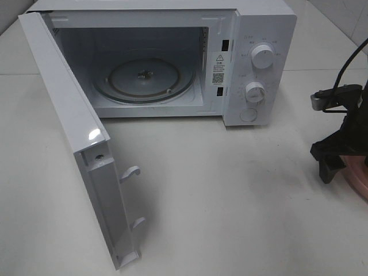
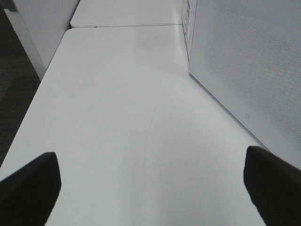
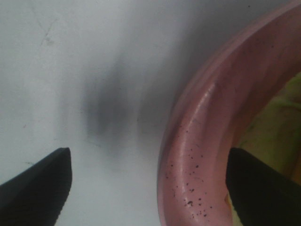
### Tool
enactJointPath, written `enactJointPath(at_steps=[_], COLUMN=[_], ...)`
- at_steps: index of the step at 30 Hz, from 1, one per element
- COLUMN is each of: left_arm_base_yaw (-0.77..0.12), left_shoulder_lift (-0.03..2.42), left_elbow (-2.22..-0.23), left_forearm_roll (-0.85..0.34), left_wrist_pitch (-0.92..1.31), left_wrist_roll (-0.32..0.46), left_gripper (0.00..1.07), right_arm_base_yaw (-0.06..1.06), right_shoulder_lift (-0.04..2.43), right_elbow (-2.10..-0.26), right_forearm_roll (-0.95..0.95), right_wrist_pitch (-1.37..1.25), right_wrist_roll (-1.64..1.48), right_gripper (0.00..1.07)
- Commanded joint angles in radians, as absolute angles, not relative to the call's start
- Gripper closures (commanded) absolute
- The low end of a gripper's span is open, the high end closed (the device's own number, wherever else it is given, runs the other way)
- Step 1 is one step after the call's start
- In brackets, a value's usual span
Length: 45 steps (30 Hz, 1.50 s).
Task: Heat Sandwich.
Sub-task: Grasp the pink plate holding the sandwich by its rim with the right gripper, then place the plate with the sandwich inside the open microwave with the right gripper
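Sandwich (image 3: 278, 126), visible only as a blurred yellow-green sliver, lies in the pink plate (image 3: 197, 155) at 4 o'clock from the open microwave (image 1: 270, 29) on the surface (image 1: 230, 201); right gripper (image 3: 150, 188) spread wide astride the plate rim, grasping nothing; left gripper (image 2: 150, 188) likewise released.
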<state>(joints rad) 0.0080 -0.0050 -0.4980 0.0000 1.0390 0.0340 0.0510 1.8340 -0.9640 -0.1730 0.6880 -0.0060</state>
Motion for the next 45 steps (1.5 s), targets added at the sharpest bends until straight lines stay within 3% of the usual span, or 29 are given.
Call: enactJointPath(at_steps=[1, 9, 13, 16, 17, 18, 21, 45], left_arm_base_yaw=[0.008, 0.008, 0.008, 0.008, 0.008, 0.008, 0.008, 0.008], left_shoulder_lift=[-0.004, -0.004, -0.004, -0.004, -0.004, -0.004, -0.004, -0.004], left_elbow=[-0.495, -0.495, -0.495, -0.495, -0.495, -0.495, -0.495, -0.495], left_forearm_roll=[-0.006, -0.006, -0.006, -0.006, -0.006, -0.006, -0.006, -0.006], left_wrist_pitch=[1.035, 1.035, 1.035, 1.035, 1.035, 1.035, 1.035, 1.035], left_wrist_roll=[0.035, 0.035, 0.035, 0.035, 0.035, 0.035, 0.035, 0.035], left_gripper=[0.01, 0.01, 0.01, 0.01, 0.01, 0.01, 0.01, 0.01], right_arm_base_yaw=[0.046, 0.046, 0.046, 0.046, 0.046, 0.046, 0.046, 0.046], right_shoulder_lift=[1.868, 1.907, 1.906, 1.906, 1.906, 1.906, 1.906, 1.906], right_elbow=[-0.970, -0.970, -0.970, -0.970, -0.970, -0.970, -0.970, -0.970], right_forearm_roll=[-0.182, -0.182, -0.182, -0.182, -0.184, -0.184, -0.206, -0.234], right_wrist_pitch=[0.667, 0.663, 0.666, 0.674, 0.674, 0.674, 0.686, 0.693], right_wrist_roll=[0.000, 0.000, 0.000, 0.000, 0.000, 0.000, 0.007, 0.045], right_gripper=[0.23, 0.24, 0.34, 0.55, 0.73, 0.73, 1.07, 1.07])
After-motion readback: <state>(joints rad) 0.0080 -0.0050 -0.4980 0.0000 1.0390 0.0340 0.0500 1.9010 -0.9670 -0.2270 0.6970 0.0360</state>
